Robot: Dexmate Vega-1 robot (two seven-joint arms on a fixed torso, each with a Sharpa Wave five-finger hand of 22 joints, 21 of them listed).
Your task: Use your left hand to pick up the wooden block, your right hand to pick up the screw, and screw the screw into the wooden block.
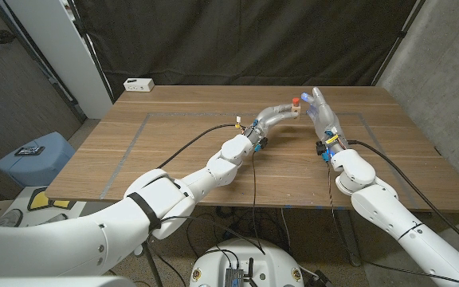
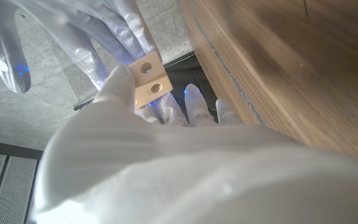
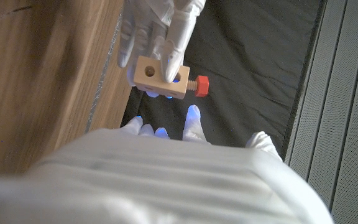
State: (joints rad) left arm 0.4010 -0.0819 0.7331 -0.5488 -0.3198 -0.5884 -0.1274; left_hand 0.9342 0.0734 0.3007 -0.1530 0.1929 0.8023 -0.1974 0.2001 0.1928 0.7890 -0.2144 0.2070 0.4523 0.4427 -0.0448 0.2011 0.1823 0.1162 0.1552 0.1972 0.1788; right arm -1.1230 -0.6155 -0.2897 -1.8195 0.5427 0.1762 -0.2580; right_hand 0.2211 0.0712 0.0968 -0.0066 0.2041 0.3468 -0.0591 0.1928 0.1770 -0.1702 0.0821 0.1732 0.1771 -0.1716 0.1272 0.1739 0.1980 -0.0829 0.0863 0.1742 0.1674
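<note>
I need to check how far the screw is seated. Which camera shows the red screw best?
The right wrist view: the red screw juts sideways from the wooden block, head and some shank exposed. The head view shows only a tiny red speck. In the left wrist view I cannot make it out.

I count one wooden block (image 3: pixel 159 77) with two holes, one red-headed screw (image 3: pixel 199 86) seated in it, two robot hands, one table (image 1: pixel 174 151), and one white box (image 1: pixel 139 84) on it.

Head camera overhead, wrist cameras close, sharing wooden block (image 3: pixel 160 78)
</note>
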